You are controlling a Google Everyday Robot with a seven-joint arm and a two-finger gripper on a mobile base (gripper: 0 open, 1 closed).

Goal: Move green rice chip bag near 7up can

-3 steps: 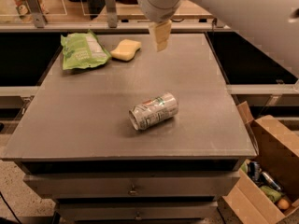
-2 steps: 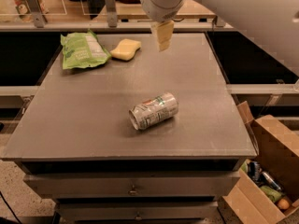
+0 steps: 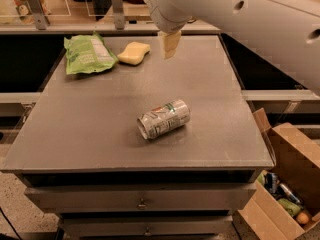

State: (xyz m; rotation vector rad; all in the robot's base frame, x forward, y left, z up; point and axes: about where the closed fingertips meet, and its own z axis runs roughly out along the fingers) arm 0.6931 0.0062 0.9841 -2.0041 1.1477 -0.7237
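The green rice chip bag [image 3: 88,54] lies flat at the far left corner of the grey table [image 3: 100,129], its white label panel facing up. The 7up can [image 3: 163,118] lies on its side near the middle of the table, well apart from the bag. My gripper [image 3: 170,44] hangs above the far edge of the table, right of the yellow sponge and well right of the bag, with nothing seen in it. My white arm reaches in from the upper right.
A pale yellow sponge [image 3: 133,53] lies just right of the bag. A cardboard box [image 3: 282,194] with cans and other items stands on the floor at the lower right. Drawers [image 3: 142,203] front the table. Clear stands line the back ledge.
The gripper has shifted slightly to the left and a little lower over the table's far edge. The bag, sponge and can have not moved.
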